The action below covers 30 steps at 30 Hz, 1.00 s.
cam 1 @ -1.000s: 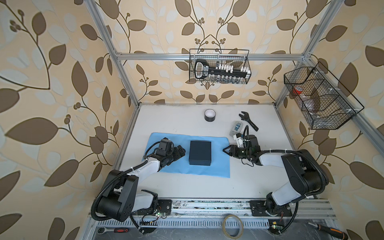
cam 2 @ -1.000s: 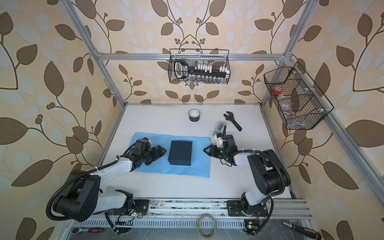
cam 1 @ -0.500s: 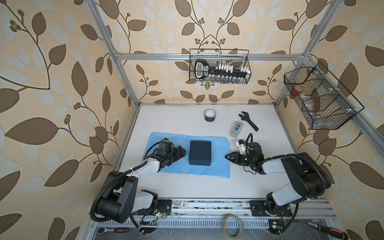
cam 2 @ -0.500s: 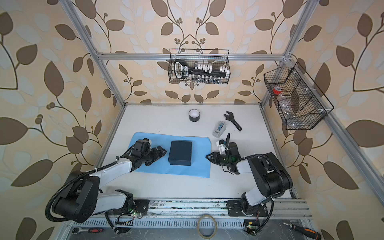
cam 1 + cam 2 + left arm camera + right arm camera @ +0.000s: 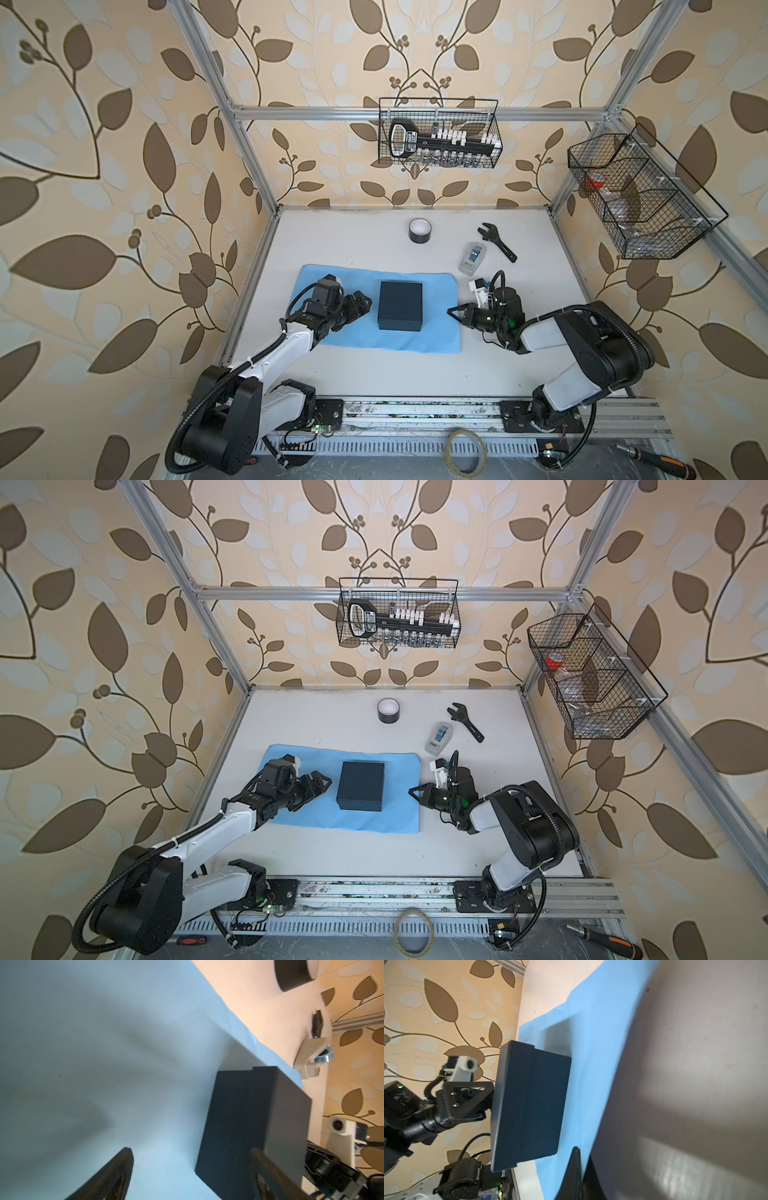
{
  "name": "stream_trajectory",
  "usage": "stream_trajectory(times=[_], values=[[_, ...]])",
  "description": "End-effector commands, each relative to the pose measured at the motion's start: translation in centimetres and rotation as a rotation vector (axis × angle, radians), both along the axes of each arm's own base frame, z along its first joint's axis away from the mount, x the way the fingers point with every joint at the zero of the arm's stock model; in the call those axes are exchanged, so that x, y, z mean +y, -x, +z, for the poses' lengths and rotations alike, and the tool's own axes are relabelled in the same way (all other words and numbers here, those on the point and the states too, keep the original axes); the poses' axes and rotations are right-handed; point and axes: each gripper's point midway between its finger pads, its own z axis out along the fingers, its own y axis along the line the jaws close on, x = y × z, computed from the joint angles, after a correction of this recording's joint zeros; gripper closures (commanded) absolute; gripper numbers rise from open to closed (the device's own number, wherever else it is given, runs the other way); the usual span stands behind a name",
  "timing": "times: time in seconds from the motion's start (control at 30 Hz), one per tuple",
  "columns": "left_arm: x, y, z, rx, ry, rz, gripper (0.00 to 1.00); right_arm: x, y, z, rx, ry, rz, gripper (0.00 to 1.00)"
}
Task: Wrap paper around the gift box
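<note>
Right claw [image 5: 450, 311] pinches thin blue paper [image 5: 357, 337] under matte square gift box [image 5: 400, 305]

Robot lab cell, aluminium frame [image 5: 311, 112], leaf-patterned wallpaper panels [image 5: 104, 166], white table [image 5: 353, 241], hanging wire basket [image 5: 386, 124] of tools

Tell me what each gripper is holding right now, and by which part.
Right gripper: shut on the paper, pinching its right edge near the middle. Left gripper: open beside the box, holding nothing.
</note>
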Motion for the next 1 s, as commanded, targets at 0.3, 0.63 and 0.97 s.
stream_trajectory(times=[0.3, 0.63, 0.97], values=[[-10.4, -0.6, 10.2, -0.343, -0.636, -0.288, 0.08, -0.8, -0.5, 0.6, 0.004, 0.04, 0.006, 1.0], [-17.0, -3.4, 6.9, -0.317, -1.057, -0.458, 0.01, -1.6, -0.2, 0.2, 0.026, 0.021, -0.02, 1.0], [-16.1, -4.3, 2.7, -0.245, -1.26, -0.46, 0.02, -3.2, -0.2, -0.2, 0.049, 0.037, -0.049, 1.0]])
